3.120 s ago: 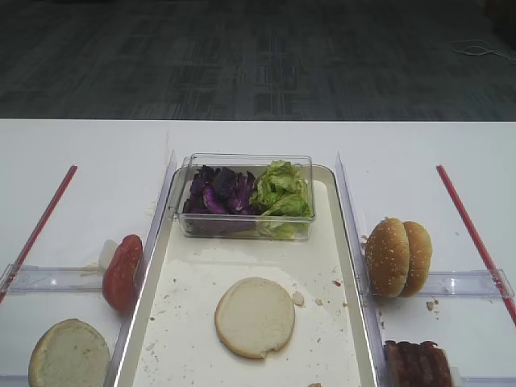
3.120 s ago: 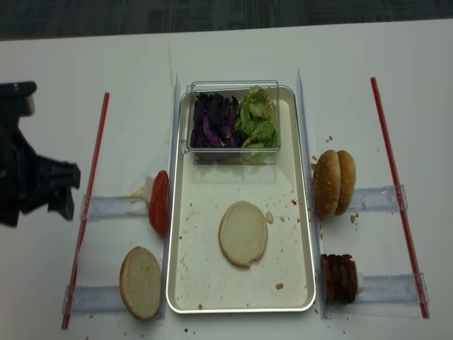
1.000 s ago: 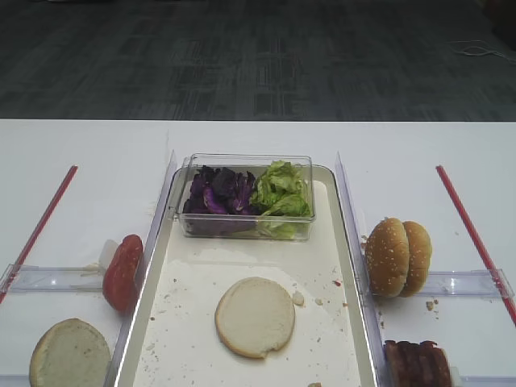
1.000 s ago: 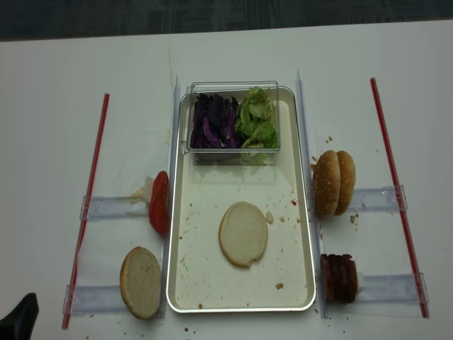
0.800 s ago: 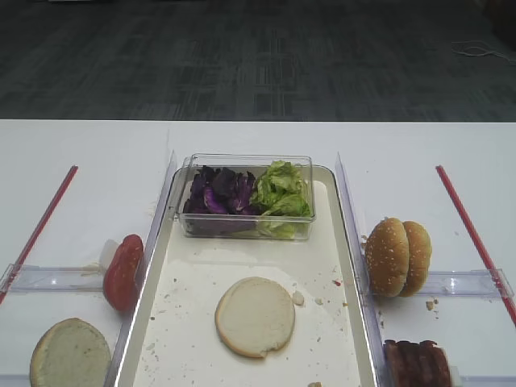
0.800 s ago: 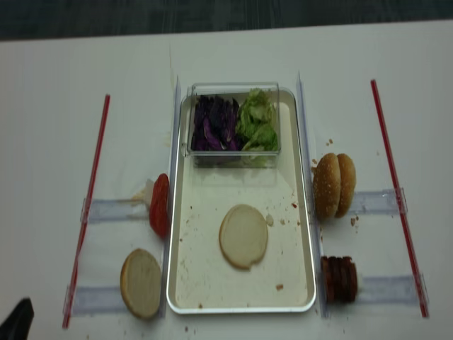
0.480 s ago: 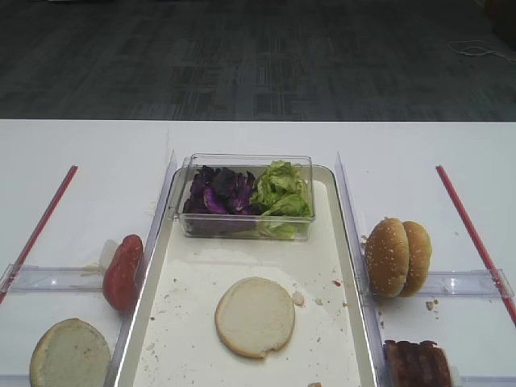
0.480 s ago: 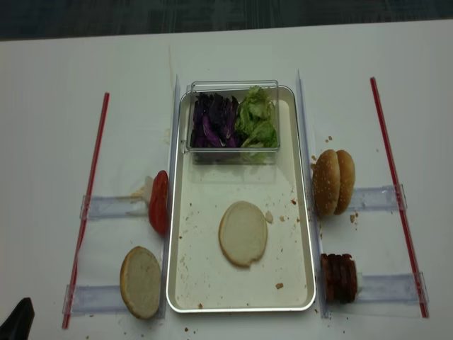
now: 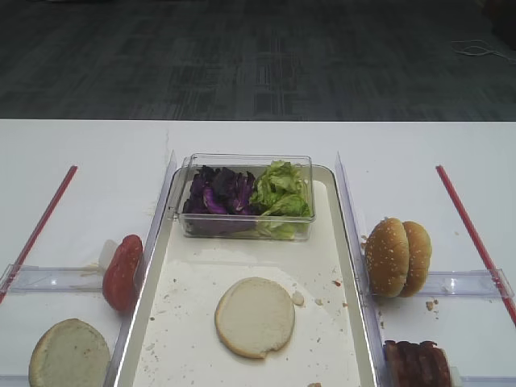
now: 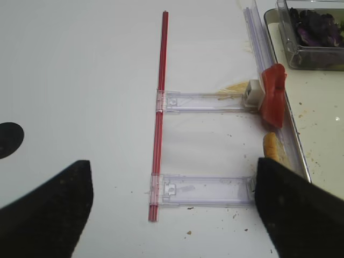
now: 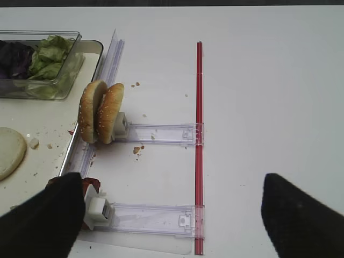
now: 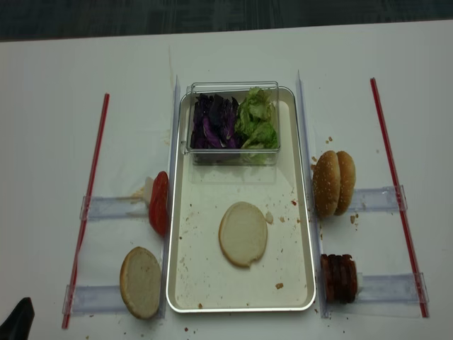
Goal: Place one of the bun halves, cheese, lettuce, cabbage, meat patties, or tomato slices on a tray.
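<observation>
one round flat bun half with a smooth whitish-cream cut face [image 12: 243,234] lies face up near the middle of the large rectangular cream-white metal tray with a raised silvery rim [image 12: 301,283], among scattered crumbs and touching nothing else. at the tray's far end sits a small clear plastic box [image 12: 233,86], holding dark purple cabbage pieces [image 12: 211,122] on its left side and crinkled light green lettuce leaves [image 12: 257,122] on its right.

left of the tray, on the white table [image 12: 49,142], a red tomato slice [image 12: 158,202] stands on edge just beside the rim, at the end of a clear plastic rail [image 12: 113,207]. nearer the camera a duller beige bun half [image 12: 140,281] lies against the tray's left rim. right of the tray two sesame-seeded golden buns [image 12: 334,182] stand on edge side by side, and nearer still is a stack of dark reddish-brown ridged meat patties [image 12: 340,278]. a red strip [image 12: 88,200] runs along the table on each outer side.

the left gripper [image 10: 177,215] hangs above the table left of the tray, its two dark fingers [image 10: 51,207] spread wide at the lower corners of the left wrist view, with nothing between them. the right gripper [image 11: 172,217] hangs above the table right of the tray, fingers [image 11: 301,215] likewise wide apart and empty; its left finger overlaps the patties in the wrist view.
</observation>
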